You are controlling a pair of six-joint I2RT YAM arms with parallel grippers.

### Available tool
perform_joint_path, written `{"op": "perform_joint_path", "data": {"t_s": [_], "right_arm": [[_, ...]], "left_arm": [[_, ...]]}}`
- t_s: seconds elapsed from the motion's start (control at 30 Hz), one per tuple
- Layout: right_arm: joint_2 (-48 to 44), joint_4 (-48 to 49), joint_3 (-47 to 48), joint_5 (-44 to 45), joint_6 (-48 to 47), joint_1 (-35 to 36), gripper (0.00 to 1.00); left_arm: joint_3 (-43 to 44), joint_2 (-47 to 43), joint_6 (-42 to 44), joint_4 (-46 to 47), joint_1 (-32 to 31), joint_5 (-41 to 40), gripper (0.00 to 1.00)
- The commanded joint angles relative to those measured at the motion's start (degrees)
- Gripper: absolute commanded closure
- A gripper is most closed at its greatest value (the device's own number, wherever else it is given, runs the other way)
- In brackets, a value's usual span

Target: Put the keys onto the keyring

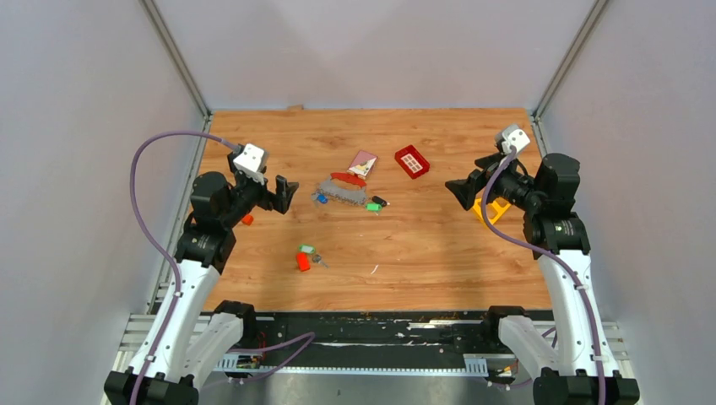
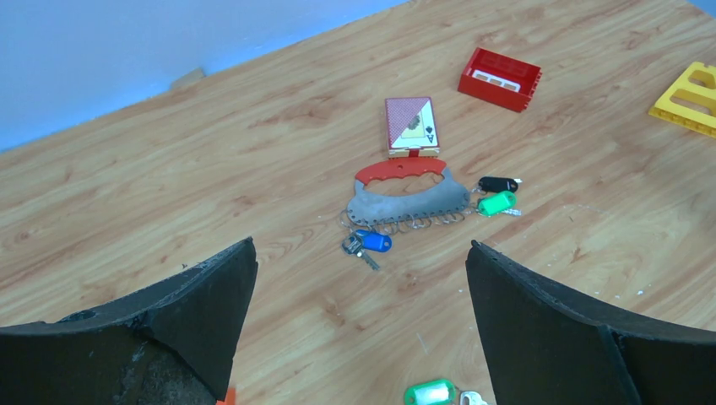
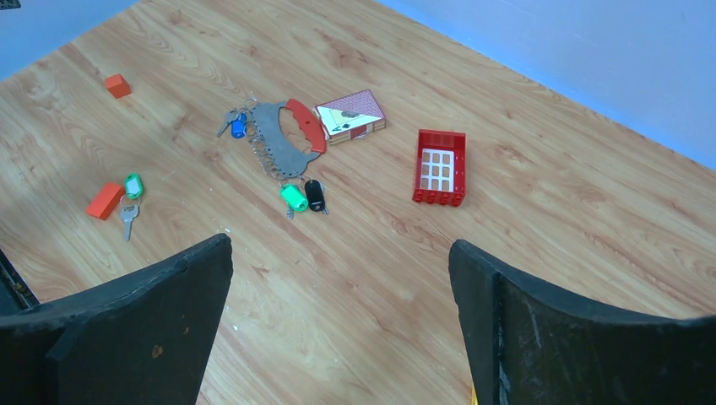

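Wooden table (image 1: 439,261), keyring (image 1: 342,192) at centre, three keys (image 1: 372,205) apparently on it; one green-headed key (image 1: 307,250) lies apart, seemingly unthreaded. Both left gripper (image 1: 285,194) and right gripper (image 1: 463,192) gape, empty.

Small flat card box, red patterned back, white printed face (image 2: 411,126): black letter "A" on white part, dark suit mark just under it, suit shape not resolvable. Other print on box too small. Small silver keys with coloured plastic heads (image 2: 372,242): no writing legible.
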Motion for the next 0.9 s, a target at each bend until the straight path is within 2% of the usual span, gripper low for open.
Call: {"op": "perform_joint_path", "data": {"t_s": [0.0, 0.33, 0.5, 0.6, 0.73, 0.87], "right_arm": [[-1.0, 0.5, 0.0, -0.5, -0.9, 0.1, 0.00], [-0.8, 0.4, -0.1, -0.5, -1.3, 0.1, 0.00], [-1.1, 1.0, -0.5, -0.1, -1.2, 0.1, 0.00], [-1.2, 1.2, -0.7, 0.5, -1.2, 0.1, 0.00], [-1.3, 2.0, -1.5, 1.3, -1.3, 0.1, 0.00], [-1.1, 3.5, -2.7, 0.4, -1.3, 0.1, 0.00]], "left_arm": [[0.7, -1.0, -0.7, 2.0, 0.0, 0.7, 0.00], [0.7, -0.5, -0.1, 1.7, 0.0, 1.0, 0.00], [3.0, 2.0, 3.2, -1.6, -0.2, 3.1, 0.00], [6.9, 8.9, 7.7, -7.6, -3.7, -0.5, 0.00], [10.9, 21.8, 10.4, -9.3, -8.5, -5.9, 0.02], [16.6, 34.6, 9.7, -9.8, -9.8, -7.3, 0.15]]}}
